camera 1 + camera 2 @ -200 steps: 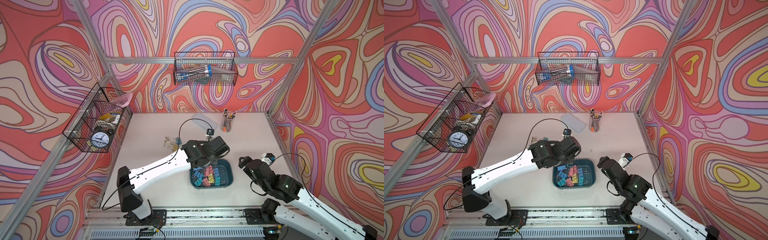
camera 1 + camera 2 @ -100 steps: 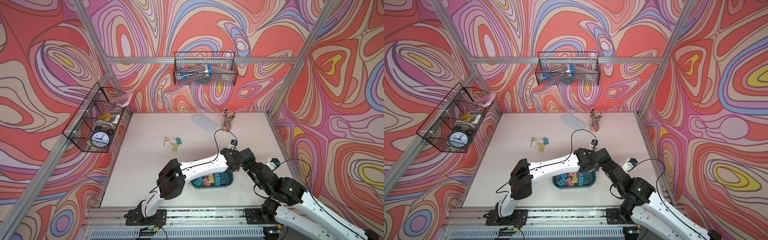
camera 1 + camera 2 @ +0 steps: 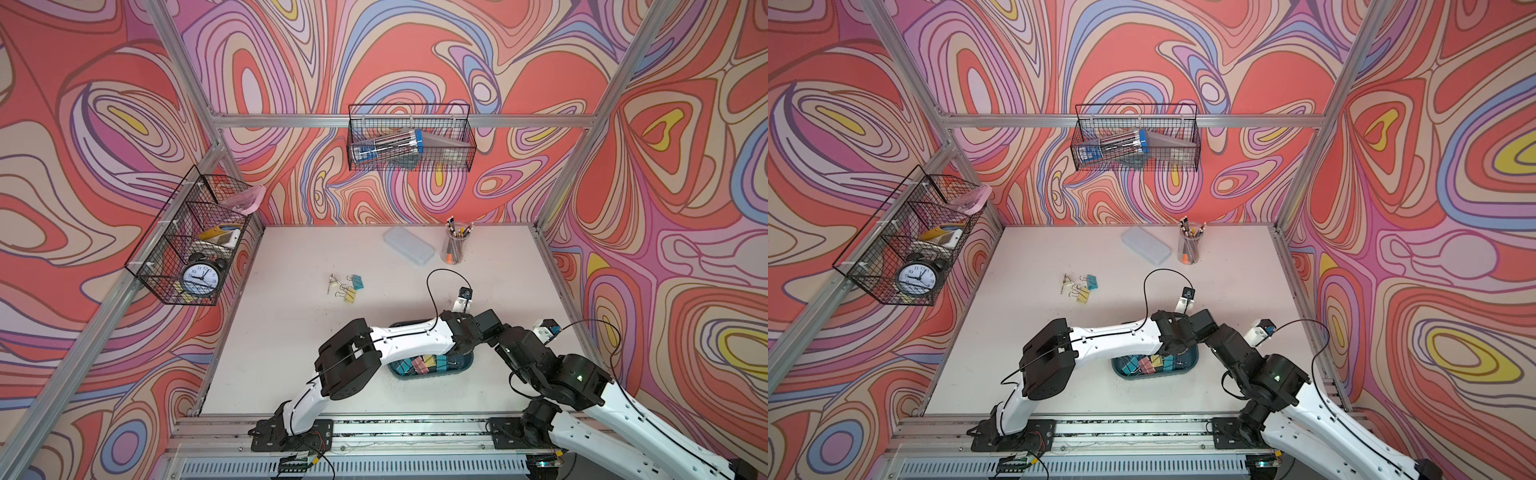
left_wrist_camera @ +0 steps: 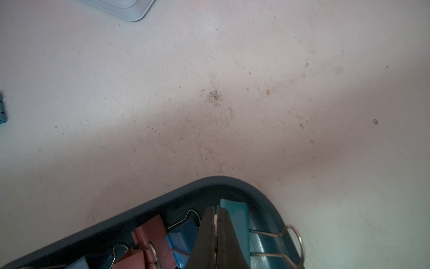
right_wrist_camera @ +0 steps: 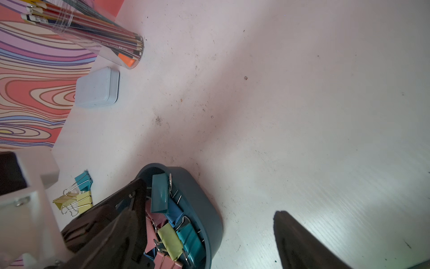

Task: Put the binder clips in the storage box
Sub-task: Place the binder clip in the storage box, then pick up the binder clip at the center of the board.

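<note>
The dark teal storage box (image 3: 466, 365) (image 5: 200, 205) sits near the table's front, with several pastel binder clips (image 3: 419, 366) (image 5: 171, 240) in it. My left gripper (image 4: 216, 221) hangs over the box's right end, shut. A thin pale sliver shows between its tips, and a teal binder clip (image 4: 236, 223) (image 5: 159, 193) stands tilted against one finger. My right gripper (image 5: 209, 209) is open and straddles that same end of the box, with one finger (image 5: 300, 240) over bare table. Three loose clips (image 3: 348, 287) (image 5: 79, 195), teal, yellow and pale, lie left of centre.
A pale flat lidded case (image 3: 407, 245) and a clear pencil cup (image 3: 455, 245) stand at the back. Wire baskets hang on the left wall (image 3: 191, 245) and the back wall (image 3: 409, 141). Both wrists crowd together over the box's right end (image 3: 1196, 332).
My left arm has swung right, from the box's far edge to its right end. My right arm has barely moved. Little has moved in the last half second.
</note>
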Controlling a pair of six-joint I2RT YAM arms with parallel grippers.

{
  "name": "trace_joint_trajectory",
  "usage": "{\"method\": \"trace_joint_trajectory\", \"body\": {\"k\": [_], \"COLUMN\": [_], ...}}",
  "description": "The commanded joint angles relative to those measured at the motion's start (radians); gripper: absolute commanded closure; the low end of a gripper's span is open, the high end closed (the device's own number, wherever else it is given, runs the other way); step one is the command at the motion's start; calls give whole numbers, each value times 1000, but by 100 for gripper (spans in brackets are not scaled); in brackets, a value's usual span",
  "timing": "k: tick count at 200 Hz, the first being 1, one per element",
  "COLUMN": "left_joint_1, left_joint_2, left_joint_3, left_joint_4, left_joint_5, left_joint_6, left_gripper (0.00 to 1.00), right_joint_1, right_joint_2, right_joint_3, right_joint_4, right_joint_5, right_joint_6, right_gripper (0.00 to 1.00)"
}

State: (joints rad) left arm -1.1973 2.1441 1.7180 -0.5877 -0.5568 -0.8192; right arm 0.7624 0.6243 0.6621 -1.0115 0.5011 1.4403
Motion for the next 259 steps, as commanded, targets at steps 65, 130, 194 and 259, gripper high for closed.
{"method": "trace_joint_trajectory", "body": {"k": [65,130,194,259], "left_joint_1": [-8,72,415,680], "left_joint_2": [-260,-607,-1057,-1391], "left_joint_3": [-203,-348,-618,-789], "left_joint_4": [184,151,-6,-191], "left_joint_5": [-78,-109,-26,-67], "left_joint_6": [54,43,29,59], "left_gripper": [68,67,68,59], "right_joint_1": [1,2,26,67], "right_joint_2": [72,349,893,1489], "right_joint_3": [96,261,560,1121], "right_joint_4": [93,343,544,524], "right_joint_5": [-30,-222,-419,-450], "right_joint_6": [-115,-408,-596,-744], "right_gripper": [8,12,17,28]}}
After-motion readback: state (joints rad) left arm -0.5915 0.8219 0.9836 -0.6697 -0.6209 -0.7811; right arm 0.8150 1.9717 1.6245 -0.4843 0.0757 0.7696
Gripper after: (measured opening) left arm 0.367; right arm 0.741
